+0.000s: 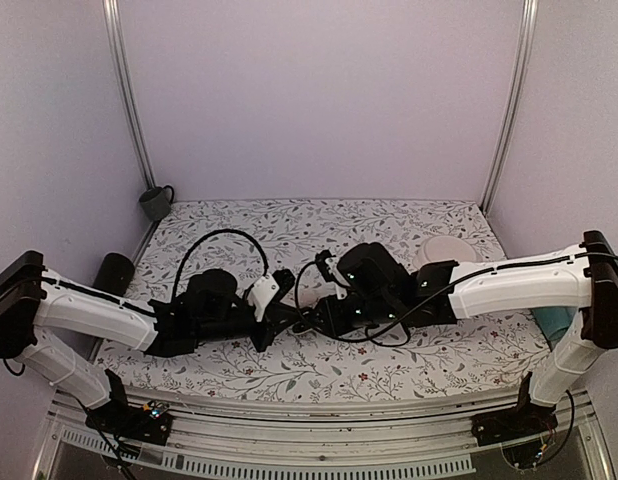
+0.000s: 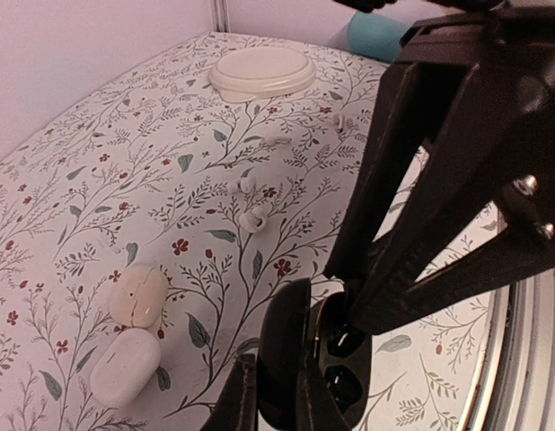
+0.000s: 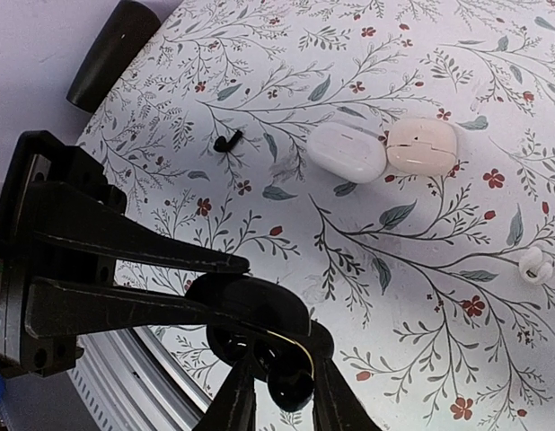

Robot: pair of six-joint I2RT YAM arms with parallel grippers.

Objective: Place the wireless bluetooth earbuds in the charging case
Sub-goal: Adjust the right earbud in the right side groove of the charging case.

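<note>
1. My left gripper (image 2: 276, 388) clenches the open black case (image 2: 336, 359).
2. My right gripper (image 3: 286, 397) flanks one earbud (image 3: 292, 386) at the case; I cannot tell its grip.
3. The other earbud (image 3: 228, 141) lies on the cloth (image 3: 439, 269).

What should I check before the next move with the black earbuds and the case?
1. Charging case lid open: ok.
2. Left gripper clamped on the case: ok.
3. Right gripper over the case: ok.
4. An earbud in its grip: cannot tell.
5. Other black earbud in the case: not ok, it lies on the table.
6. White cases apart from the work: ok.
</note>
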